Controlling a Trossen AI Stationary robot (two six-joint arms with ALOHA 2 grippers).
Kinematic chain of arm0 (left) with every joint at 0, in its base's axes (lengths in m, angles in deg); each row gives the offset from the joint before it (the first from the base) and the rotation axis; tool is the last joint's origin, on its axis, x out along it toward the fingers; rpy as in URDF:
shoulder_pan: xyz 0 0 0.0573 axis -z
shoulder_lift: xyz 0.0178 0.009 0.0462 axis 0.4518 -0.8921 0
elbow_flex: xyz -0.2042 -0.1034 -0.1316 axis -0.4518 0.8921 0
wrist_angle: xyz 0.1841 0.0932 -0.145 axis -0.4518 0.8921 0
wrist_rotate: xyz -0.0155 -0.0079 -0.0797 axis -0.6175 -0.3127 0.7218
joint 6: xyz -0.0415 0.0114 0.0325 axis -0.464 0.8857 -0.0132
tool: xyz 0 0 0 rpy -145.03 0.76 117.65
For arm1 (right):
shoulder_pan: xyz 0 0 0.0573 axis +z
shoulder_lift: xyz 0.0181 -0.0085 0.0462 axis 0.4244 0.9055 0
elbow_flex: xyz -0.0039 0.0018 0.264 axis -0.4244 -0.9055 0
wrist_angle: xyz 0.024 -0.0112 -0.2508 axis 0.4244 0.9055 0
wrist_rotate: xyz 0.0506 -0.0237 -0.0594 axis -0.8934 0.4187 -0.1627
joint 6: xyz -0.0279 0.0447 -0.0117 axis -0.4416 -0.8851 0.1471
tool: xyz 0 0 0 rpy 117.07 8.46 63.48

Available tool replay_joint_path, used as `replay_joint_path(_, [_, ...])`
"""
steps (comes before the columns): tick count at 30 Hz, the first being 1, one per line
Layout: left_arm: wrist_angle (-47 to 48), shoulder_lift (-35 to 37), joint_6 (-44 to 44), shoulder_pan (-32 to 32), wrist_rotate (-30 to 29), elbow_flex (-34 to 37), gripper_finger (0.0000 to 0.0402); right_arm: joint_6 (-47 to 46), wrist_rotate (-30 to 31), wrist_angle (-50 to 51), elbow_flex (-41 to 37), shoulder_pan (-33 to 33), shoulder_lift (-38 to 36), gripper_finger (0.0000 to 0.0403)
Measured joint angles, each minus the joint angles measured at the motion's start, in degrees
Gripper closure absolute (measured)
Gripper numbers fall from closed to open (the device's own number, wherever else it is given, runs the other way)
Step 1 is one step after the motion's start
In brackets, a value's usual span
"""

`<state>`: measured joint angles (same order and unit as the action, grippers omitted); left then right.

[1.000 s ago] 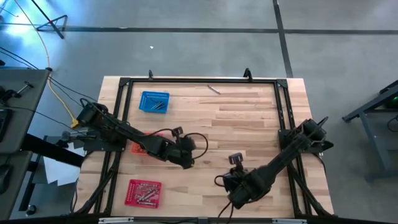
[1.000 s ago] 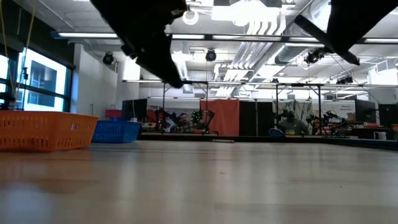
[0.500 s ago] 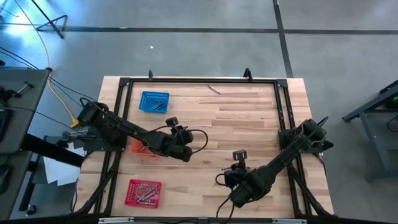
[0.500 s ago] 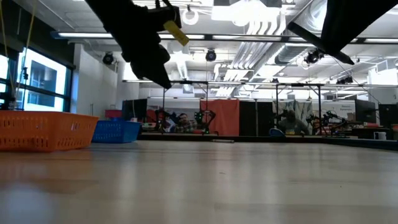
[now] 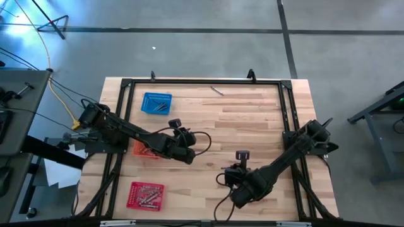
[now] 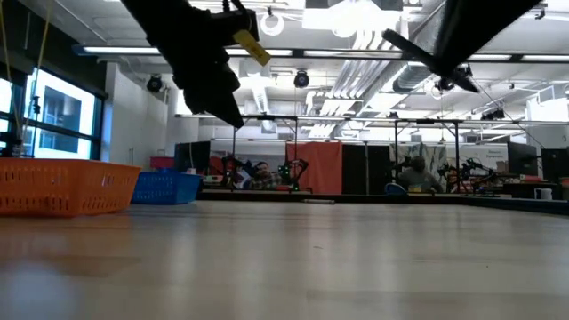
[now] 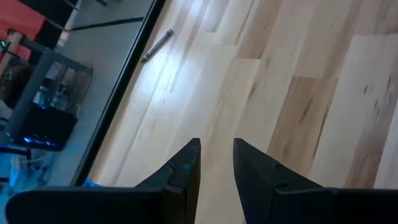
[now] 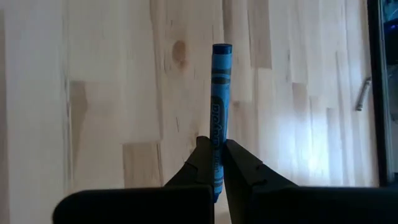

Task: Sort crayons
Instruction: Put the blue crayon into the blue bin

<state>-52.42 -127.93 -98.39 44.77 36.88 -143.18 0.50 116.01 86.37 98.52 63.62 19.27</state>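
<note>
My right gripper (image 8: 216, 144) is shut on a blue crayon (image 8: 219, 93) above the table's near middle; it also shows in the high view (image 5: 232, 184). My left gripper (image 7: 216, 146) is open and empty above the table's left middle, beside the orange basket (image 5: 140, 149), and it also shows in the high view (image 5: 184, 150). A greyish crayon (image 5: 216, 90) lies flat on the table near the far edge; it also shows in the left wrist view (image 7: 157, 45). The blue basket (image 5: 156, 103) and the red basket (image 5: 145, 194) each hold several crayons. My right gripper pinches the blue crayon's near end (image 8: 216, 158) between its two fingers. The crayon lies along the fingers and sticks out well past their tips, toward the table's left. It is lifted clear of the table.
A black frame (image 5: 202, 81) runs around the table's edges. The three baskets stand along the left side; the orange one (image 6: 53, 187) and the blue one (image 6: 164, 187) show in the low view. Bare wood lies in the middle and at the far right.
My left gripper has gone toward the table's far and left edges, closer to the orange basket, then held still. My right gripper has shifted a little toward the table's far edge, still holding the blue crayon.
</note>
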Motion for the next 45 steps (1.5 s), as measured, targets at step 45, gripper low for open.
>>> replay_joint_path(45, [-53.22, 7.65, 25.29, 18.53, -10.31, 0.0, 0.0321, 1.42, 37.03, -10.89, -0.02, -0.44, -11.3, 0.0403])
